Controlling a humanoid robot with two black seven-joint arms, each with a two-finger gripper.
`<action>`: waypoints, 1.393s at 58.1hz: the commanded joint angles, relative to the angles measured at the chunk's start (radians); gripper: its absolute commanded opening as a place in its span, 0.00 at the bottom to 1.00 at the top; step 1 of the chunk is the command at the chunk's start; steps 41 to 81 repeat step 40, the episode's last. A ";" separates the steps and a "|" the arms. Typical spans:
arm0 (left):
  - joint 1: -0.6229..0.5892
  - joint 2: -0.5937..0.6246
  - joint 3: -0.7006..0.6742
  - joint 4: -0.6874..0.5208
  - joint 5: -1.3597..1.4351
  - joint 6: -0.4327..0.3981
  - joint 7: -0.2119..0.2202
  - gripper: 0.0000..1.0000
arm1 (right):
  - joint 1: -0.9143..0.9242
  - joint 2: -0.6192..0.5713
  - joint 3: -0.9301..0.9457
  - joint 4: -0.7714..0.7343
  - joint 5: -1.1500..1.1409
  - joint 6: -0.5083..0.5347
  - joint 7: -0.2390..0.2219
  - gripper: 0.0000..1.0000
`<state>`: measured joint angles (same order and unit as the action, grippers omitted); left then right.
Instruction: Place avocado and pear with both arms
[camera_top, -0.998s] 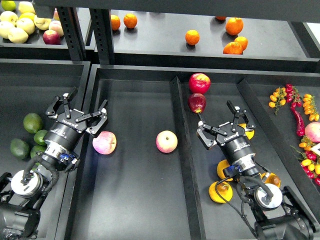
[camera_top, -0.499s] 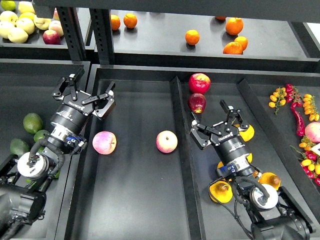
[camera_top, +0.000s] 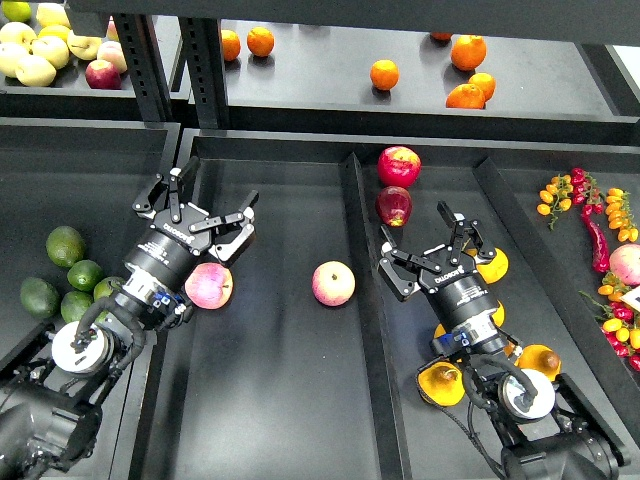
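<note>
Two pink apples (camera_top: 333, 283) lie in the middle tray (camera_top: 280, 400); two red apples (camera_top: 398, 166) sit beyond the divider. Oranges (camera_top: 385, 74) dot the far shelf, with chillies (camera_top: 597, 240), perhaps cherry tomatoes (camera_top: 552, 194), far right.

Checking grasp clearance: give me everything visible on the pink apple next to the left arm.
The pink apple is round, pale pink with a yellowish blush and a smooth, slightly glossy skin; its stem dimple faces roughly right. It sits on the dark floor of the centre tray, near the left wall. The left arm's wrist overlaps its left edge in this view; contact cannot be told. The left gripper is open beyond it and holds nothing. A second pink apple lies apart to its right.
</note>
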<state>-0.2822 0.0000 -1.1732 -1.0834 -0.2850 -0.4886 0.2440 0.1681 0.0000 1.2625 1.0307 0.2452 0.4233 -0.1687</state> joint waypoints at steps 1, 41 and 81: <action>0.049 0.000 0.010 -0.013 0.004 0.000 0.003 1.00 | -0.007 0.000 0.000 -0.001 0.000 -0.003 0.000 0.99; 0.077 0.000 0.021 -0.032 0.007 0.000 0.006 1.00 | -0.019 0.000 -0.009 -0.001 0.000 0.005 0.000 0.99; 0.077 0.000 0.021 -0.032 0.007 0.000 0.006 1.00 | -0.019 0.000 -0.009 -0.001 0.000 0.005 0.000 0.99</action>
